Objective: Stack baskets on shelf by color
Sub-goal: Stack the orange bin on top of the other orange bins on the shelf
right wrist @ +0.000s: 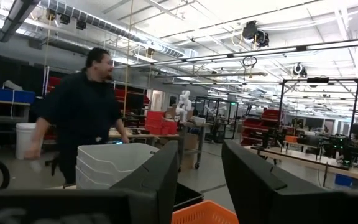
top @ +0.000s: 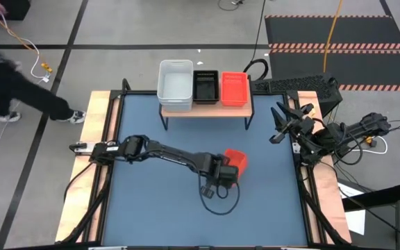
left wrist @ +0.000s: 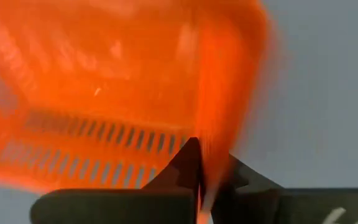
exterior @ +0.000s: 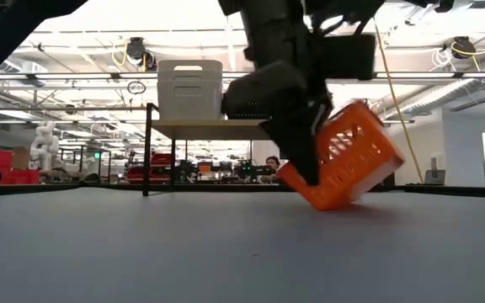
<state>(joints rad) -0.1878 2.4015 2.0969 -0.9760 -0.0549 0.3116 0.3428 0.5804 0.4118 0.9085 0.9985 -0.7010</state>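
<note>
My left gripper (top: 229,169) reaches to the table's middle and is shut on a red basket (top: 237,160), which tilts in the low view (exterior: 348,156). The shelf (top: 207,110) stands at the far edge on black legs. It carries the white baskets (top: 176,85), the black baskets (top: 205,86) and a red basket (top: 234,89), side by side. My right gripper (top: 278,125) waits open at the table's right edge, touching nothing; its wrist view looks between its fingers (right wrist: 201,168) toward the shelf's baskets. My left gripper pinches one side wall of the red basket at its rim (left wrist: 205,155), one finger inside the basket and one outside. The fingers (exterior: 303,147) come from above, slanting down. The basket hangs tilted, its lowest corner (exterior: 320,202) at or just above the table; which, I cannot tell.
A loop of black cable (top: 217,200) hangs from the left arm near its gripper. Wooden side rails (top: 96,139) run along the table's left and right. A person (top: 5,76) walks on the floor beyond the far left corner, also seen in the right wrist view (right wrist: 79,112).
</note>
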